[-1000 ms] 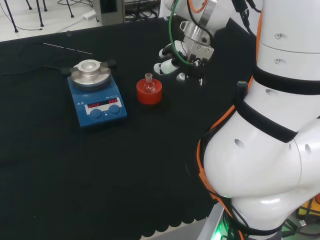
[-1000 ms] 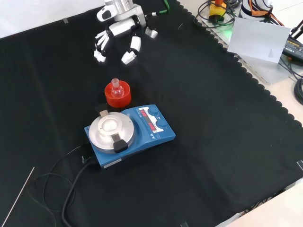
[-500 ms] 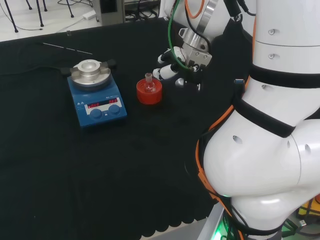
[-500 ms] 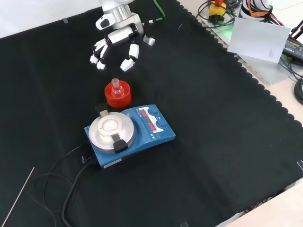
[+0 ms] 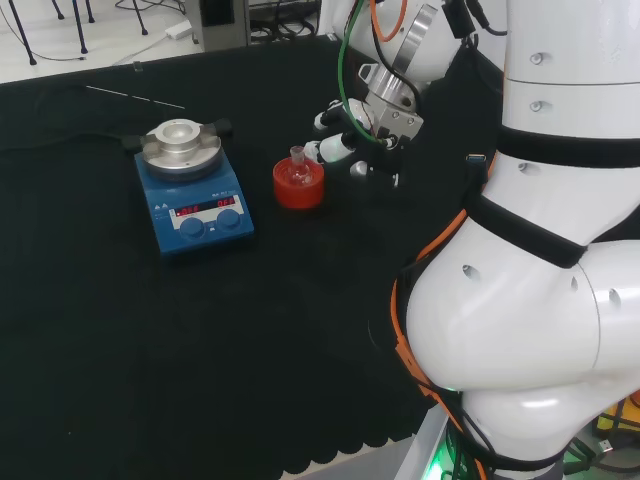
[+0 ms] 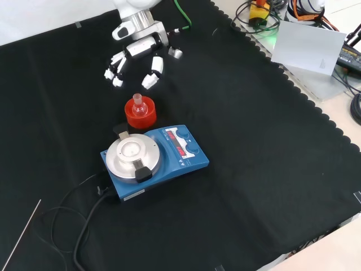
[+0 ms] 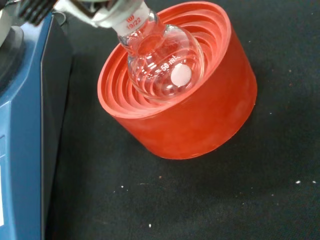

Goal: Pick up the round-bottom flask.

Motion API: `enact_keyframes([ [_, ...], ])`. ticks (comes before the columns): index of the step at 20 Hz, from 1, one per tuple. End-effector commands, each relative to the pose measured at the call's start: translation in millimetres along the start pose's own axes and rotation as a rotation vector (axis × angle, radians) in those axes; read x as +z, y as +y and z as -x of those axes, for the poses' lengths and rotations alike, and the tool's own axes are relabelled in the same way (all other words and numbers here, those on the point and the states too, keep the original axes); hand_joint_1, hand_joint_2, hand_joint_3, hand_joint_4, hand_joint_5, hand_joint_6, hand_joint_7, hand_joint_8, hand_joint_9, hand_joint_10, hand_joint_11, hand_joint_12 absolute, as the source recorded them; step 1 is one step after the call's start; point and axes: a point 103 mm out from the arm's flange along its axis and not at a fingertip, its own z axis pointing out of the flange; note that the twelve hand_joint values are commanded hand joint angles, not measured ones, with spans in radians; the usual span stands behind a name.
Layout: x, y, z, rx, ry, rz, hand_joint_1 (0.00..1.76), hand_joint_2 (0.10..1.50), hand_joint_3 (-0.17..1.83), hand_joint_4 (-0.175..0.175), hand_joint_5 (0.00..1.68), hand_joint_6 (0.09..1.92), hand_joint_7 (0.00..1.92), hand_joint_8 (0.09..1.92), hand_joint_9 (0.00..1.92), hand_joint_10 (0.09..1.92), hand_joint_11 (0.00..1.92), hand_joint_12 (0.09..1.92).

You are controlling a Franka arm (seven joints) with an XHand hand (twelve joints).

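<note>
stirrer plate (image 6: pixel 155 155) sits at 6 o'clock of the stand | red ribbed stand (image 6: pixel 140 113) cradles the round-bottom flask (image 6: pixel 137 104) - not lifted yet | hand (image 6: pixel 135 53) at its 12 o'clock in front view, fingers spread wide, holding nothing - reach, grasp and lift all left

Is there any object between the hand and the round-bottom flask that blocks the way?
Nothing visible does. The hand, fingers spread, hovers past the round-bottom flask in its red stand; only bare cloth lies between. The blue stirrer sits on the stand's opposite side.
</note>
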Motion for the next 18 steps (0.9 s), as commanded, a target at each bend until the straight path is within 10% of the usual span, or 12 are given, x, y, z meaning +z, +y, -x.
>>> enact_keyframes([
  [1, 5.7, 3.9, 1.4, -0.023, 0.024, -0.010, 0.89, 0.60, 0.69, 0.001, 0.56, 0.09, 0.08, 0.45, 0.15, 0.55, 0.00, 0.96],
  [12, 20.0, 11.7, -4.2, -0.041, 0.011, -0.027, 0.89, 0.58, 0.68, 0.003, 0.55, 0.09, 0.07, 0.44, 0.15, 0.55, 0.00, 0.96],
  [15, 18.7, 12.7, -5.3, -0.134, 0.146, -0.075, 0.89, 0.58, 0.68, 0.003, 0.55, 0.09, 0.06, 0.43, 0.15, 0.55, 0.00, 0.96],
  [18, 15.2, 14.8, 1.8, -0.096, 0.102, -0.046, 0.89, 0.58, 0.68, 0.004, 0.55, 0.09, 0.06, 0.43, 0.15, 0.55, 0.00, 0.96],
])
